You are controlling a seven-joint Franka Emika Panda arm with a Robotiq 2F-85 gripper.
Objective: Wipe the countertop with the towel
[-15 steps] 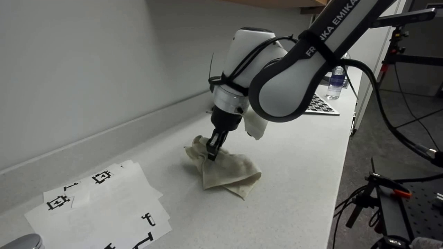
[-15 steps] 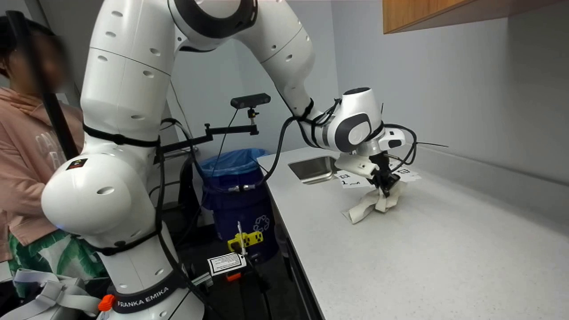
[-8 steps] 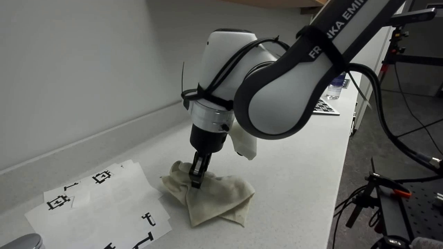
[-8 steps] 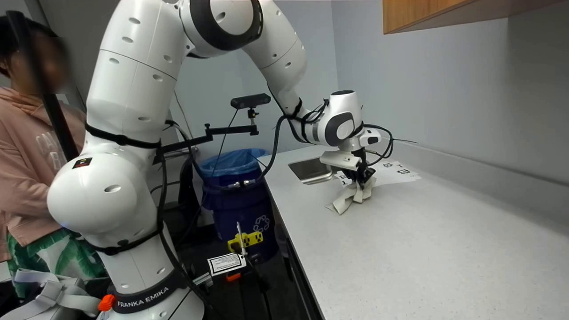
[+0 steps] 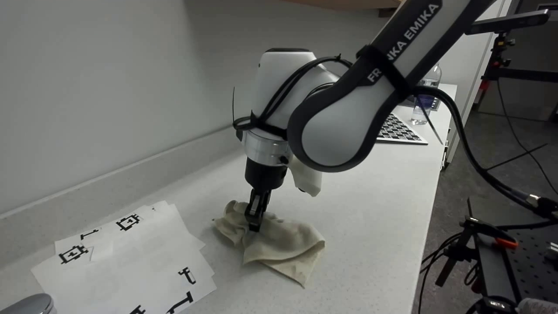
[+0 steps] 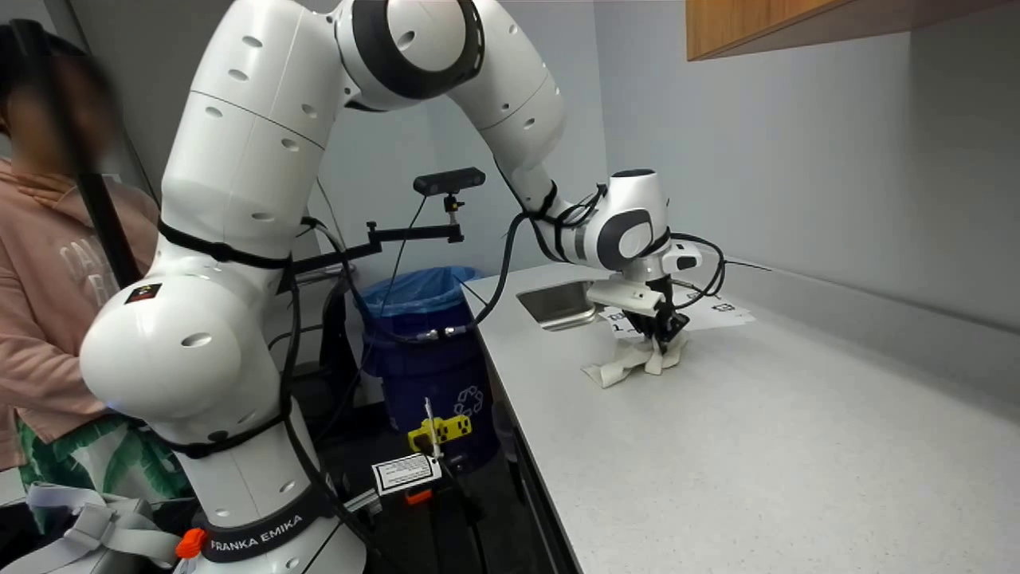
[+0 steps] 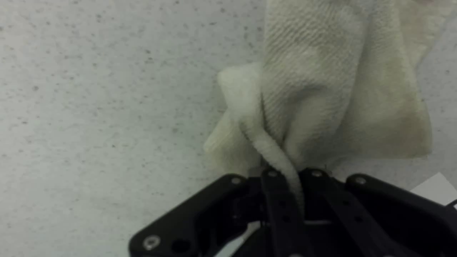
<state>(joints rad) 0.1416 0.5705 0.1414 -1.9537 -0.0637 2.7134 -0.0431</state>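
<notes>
The cream towel (image 5: 287, 242) lies bunched and partly folded on the pale speckled countertop (image 5: 362, 244). It also shows in an exterior view (image 6: 625, 365) on the countertop (image 6: 757, 470). My gripper (image 5: 254, 224) points down over the towel's wall-side part; it also shows in an exterior view (image 6: 661, 339). In the wrist view, the gripper (image 7: 294, 176) is shut on a raised fold of the towel (image 7: 314, 67), which runs up between the fingers. The rest of the towel lies rumpled on the counter. The fingertips' ends are hidden by the cloth.
Printed paper sheets (image 5: 130, 261) lie beside the towel. A sink (image 6: 562, 304) is set in the counter. A checkered board (image 5: 399, 131) and a water bottle (image 5: 422, 107) stand farther along. The wall (image 5: 109, 87) borders one long side. A wooden cabinet (image 6: 797, 24) hangs above.
The gripper has dragged the towel along the counter toward the paper sheets, then a little way back from them. The towel stays in the grip, and its folds have shifted slightly.
</notes>
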